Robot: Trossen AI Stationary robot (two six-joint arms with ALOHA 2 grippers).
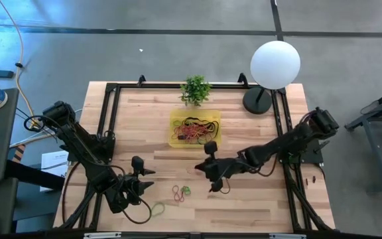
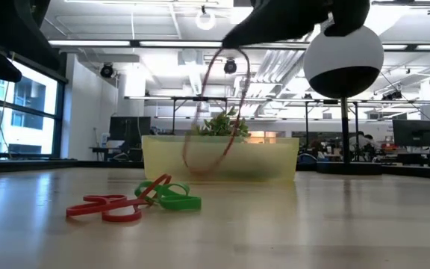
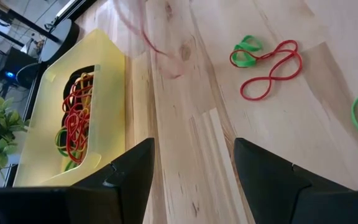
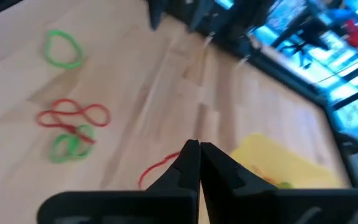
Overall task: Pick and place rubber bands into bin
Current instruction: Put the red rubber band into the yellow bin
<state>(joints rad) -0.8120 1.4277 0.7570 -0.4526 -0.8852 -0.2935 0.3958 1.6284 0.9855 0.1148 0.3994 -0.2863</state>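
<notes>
The right gripper (image 1: 212, 188) is above the table (image 1: 257, 206), just near-right of the bin (image 1: 175, 141); its fingers (image 4: 190, 163) are pressed together, pinching 1 red rubber band (image 2: 219, 112). That band hangs off the tabletop as a long loop; in the low view it dangles in front of the bin's near wall, and in the right wrist view a red arc of it shows just beside the fingertips.

The bin sits at the centre of the table's far half, directly in front of the small potted plant (image 1: 195, 89). Inside it lies a tangle of rubber bands (image 1: 195, 129) in red, orange, green and black.

On the table, near the front edge and between the 2 arms, lie a twisted red band (image 1: 177, 193) and a small green band (image 1: 186, 190), touching each other. A larger green band (image 1: 156, 210) lies alone, left of them and closer to the near edge.

The left gripper (image 1: 148, 182) waits over the near-left part of the table, its fingers (image 3: 132, 171) spread apart with nothing between them.

A white globe lamp (image 1: 275, 64) stands at the far-right corner.
</notes>
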